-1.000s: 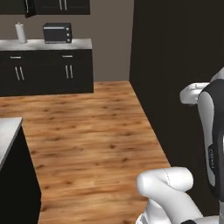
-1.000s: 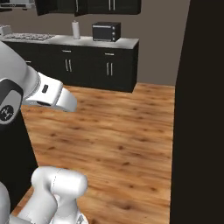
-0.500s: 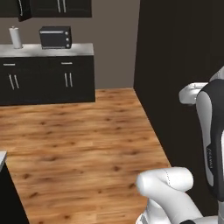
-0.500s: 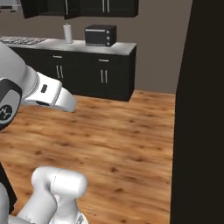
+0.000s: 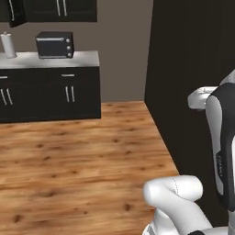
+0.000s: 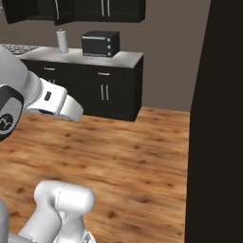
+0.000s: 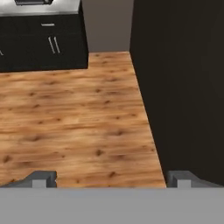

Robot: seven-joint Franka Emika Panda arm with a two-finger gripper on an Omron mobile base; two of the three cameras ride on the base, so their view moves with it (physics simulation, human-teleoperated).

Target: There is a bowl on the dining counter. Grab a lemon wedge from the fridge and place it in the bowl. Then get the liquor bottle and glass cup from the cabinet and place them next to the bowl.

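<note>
In the hand view my gripper [image 7: 113, 178] stands open over bare wooden floor, its two dark fingertips [image 7: 43, 177] far apart with nothing between them. The black upper cabinet [image 5: 59, 9] with vertical silver handles hangs on the far wall, and its row [image 6: 107, 7] also runs along the top of the right base view. The bowl, dining counter, lemon wedge, fridge, liquor bottle and glass cup are out of view.
Black lower cabinets [image 5: 50, 89] with a grey top carry a black toaster oven and a paper towel roll [image 5: 8, 45]. A stovetop [image 6: 14, 47] lies further left. A tall dark panel [image 5: 193, 69] walls off the right side. Wooden floor [image 5: 78, 156] lies open between.
The whole picture has shifted as the base drove. The light counter corner at the lower left has slid out of the left base view. Arm pose and open jaws are unchanged.
</note>
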